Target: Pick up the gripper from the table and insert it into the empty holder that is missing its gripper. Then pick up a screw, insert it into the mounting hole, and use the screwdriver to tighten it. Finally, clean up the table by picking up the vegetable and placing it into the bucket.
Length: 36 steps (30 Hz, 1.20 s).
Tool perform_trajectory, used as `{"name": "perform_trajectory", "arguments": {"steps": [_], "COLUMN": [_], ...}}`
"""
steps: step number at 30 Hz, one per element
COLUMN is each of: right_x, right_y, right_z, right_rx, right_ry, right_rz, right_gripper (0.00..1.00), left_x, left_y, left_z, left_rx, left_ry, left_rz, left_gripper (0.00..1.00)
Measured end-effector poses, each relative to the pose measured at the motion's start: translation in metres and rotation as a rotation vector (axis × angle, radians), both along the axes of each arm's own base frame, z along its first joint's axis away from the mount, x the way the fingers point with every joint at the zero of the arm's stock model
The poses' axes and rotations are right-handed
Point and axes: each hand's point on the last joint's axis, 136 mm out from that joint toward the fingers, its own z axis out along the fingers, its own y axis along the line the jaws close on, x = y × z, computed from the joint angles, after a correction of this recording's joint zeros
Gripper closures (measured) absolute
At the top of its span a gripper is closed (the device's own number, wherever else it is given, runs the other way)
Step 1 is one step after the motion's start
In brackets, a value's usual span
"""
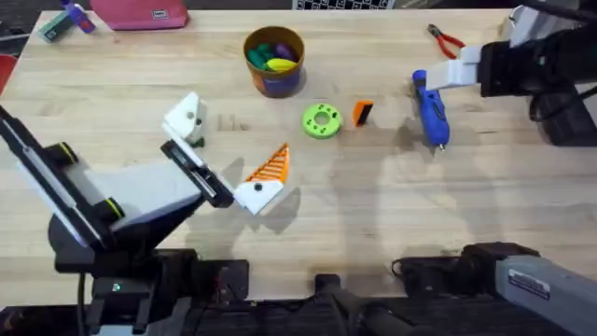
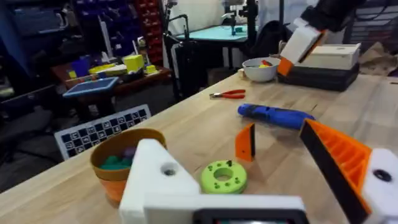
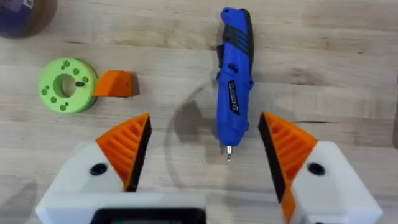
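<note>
The small orange gripper (image 1: 363,113) (image 3: 115,83) stands on the table beside a green disc (image 1: 322,120). My left gripper (image 1: 231,142) (image 2: 245,168) is open, low over the table, short of both. One of its white mounts is the bare holder (image 1: 187,117) (image 2: 160,175); the other carries an orange tip (image 1: 270,166). The blue screwdriver (image 1: 431,107) (image 3: 233,81) lies to the right, and my right gripper (image 1: 446,75) (image 3: 205,134) hangs open above it. The bucket (image 1: 274,58) holds green, yellow and purple pieces; I cannot tell whether one is the vegetable. Any screw is too small to make out.
Red-handled pliers (image 1: 446,39) lie at the back right, a white bowl (image 2: 260,68) beyond them. A pink case (image 1: 140,11) and a small green and purple item (image 1: 65,21) sit at the back left. Bare wood stretches across the front middle of the table (image 1: 373,215).
</note>
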Motion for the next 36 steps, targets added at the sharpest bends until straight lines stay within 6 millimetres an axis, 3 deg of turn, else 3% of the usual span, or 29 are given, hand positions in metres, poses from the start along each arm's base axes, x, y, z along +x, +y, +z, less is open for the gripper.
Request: {"name": "perform_trajectory", "arguments": {"steps": [10, 16, 23, 36], "right_x": [0.0, 0.0, 0.0, 0.0], "right_y": [0.0, 0.0, 0.0, 0.0], "right_z": [0.0, 0.0, 0.0, 0.0], "right_rx": [0.0, 0.0, 0.0, 0.0], "right_ry": [0.0, 0.0, 0.0, 0.0], "right_rz": [0.0, 0.0, 0.0, 0.0], "right_gripper": [0.008, 0.008, 0.008, 0.007], "left_x": [-0.021, -0.03, -0.034, -0.045], "left_y": [-0.014, -0.023, -0.025, -0.03], "left_z": [0.0, -0.032, -0.052, -0.055], "left_rx": [-0.042, -0.049, -0.031, 0.033], "left_ry": [0.041, 0.238, 0.325, 0.259], "left_rz": [-0.135, -0.226, -0.247, -0.313], "left_gripper": [0.016, 0.015, 0.014, 0.014]}}
